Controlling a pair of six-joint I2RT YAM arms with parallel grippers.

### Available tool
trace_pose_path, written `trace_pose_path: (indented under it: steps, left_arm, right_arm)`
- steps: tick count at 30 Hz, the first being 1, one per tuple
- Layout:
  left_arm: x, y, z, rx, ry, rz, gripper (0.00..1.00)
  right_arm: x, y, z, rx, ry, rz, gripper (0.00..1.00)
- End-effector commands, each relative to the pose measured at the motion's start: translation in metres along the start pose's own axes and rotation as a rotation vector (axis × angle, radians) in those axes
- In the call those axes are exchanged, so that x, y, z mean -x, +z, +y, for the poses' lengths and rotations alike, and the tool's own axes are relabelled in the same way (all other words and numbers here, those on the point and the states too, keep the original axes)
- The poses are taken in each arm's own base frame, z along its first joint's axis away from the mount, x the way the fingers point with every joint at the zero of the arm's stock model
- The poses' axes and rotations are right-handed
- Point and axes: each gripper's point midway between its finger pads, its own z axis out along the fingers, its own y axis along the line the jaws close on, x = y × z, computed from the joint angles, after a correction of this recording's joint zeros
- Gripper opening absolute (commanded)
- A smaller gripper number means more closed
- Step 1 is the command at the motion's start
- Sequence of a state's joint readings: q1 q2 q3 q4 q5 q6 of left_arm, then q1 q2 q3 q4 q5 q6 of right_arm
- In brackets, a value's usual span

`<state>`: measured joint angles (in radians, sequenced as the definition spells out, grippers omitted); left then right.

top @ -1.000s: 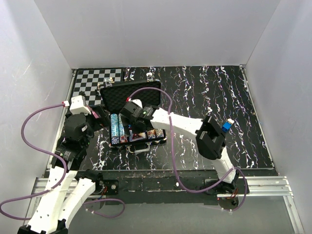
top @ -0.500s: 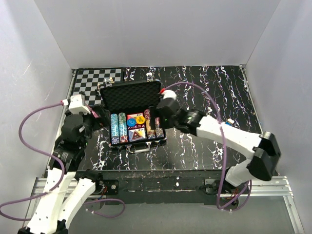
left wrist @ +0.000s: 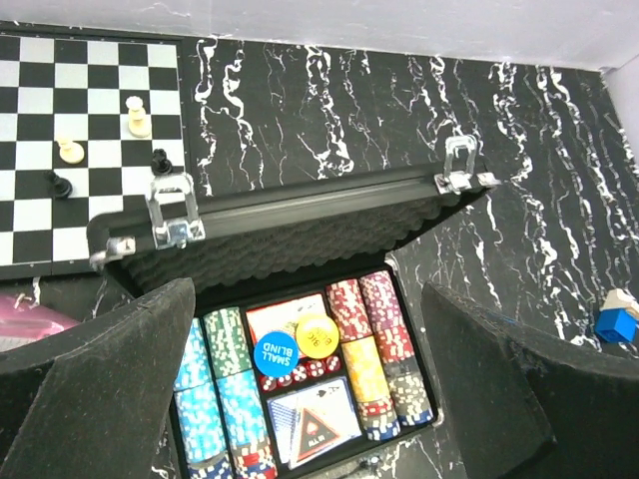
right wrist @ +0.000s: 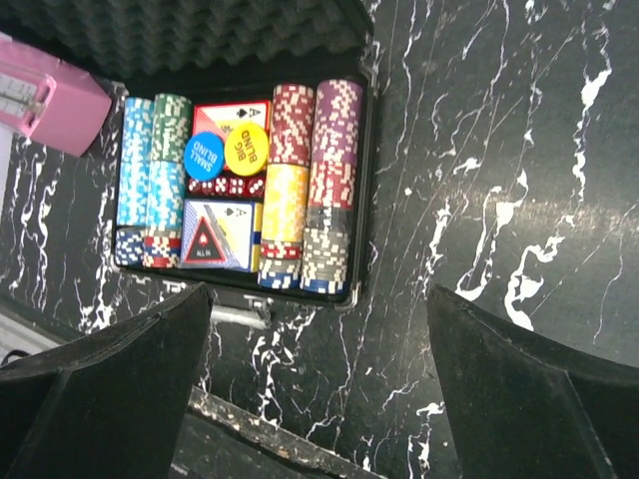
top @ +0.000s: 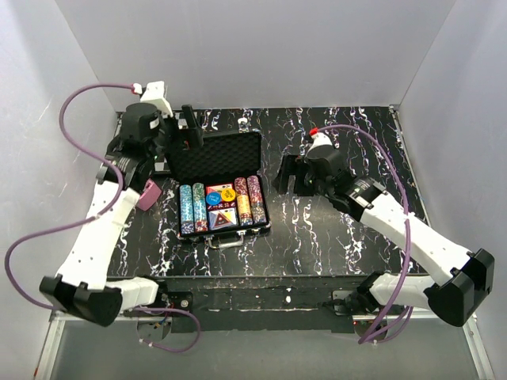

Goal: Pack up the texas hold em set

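Observation:
The black briefcase [top: 223, 227] lies open at centre left, its foam-lined lid [top: 219, 157] tilted up at the back. Chip rows [left wrist: 371, 334], card decks [left wrist: 310, 429], red dice and round blind buttons [left wrist: 274, 349] fill the base. Silver latches [left wrist: 173, 214] sit on the lid's top edge. My left gripper [top: 188, 133] is open and empty, held above and behind the lid's left end; in its wrist view [left wrist: 310, 399] it looks down into the case. My right gripper [top: 288, 174] is open and empty, just right of the case, which shows in its wrist view [right wrist: 361, 170].
A chessboard [left wrist: 60, 120] with a few pieces lies at the back left. A pink box [top: 147, 194] sits left of the case. A small blue cube [left wrist: 613, 324] is off to the right. White walls enclose the black marbled table [top: 341, 237].
My left arm has swung up from beside the case to behind the lid. My right arm has pulled back from over the chips to the right of the case.

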<state>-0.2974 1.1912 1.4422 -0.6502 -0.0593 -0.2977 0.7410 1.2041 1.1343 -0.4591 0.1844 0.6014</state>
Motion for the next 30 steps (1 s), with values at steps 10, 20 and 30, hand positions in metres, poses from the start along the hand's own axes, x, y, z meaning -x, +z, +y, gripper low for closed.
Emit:
trace_pose_path:
  steps: [10,20,30]
  left_arm:
    - [0.045,0.055,-0.022,-0.156,0.022,0.003,0.98]
    - [-0.005,0.119,-0.052,-0.258,0.014,0.182,0.98]
    - [-0.048,0.141,-0.056,-0.245,0.02,0.296,0.98]
  right_arm:
    - [-0.041,-0.004,-0.011,0.034,0.019,0.095,0.95]
    - [-0.036,-0.011,-0.019,-0.01,0.023,0.063,0.94]
    - [-0.039,-0.021,-0.034,-0.045,0.036,0.028,0.94]
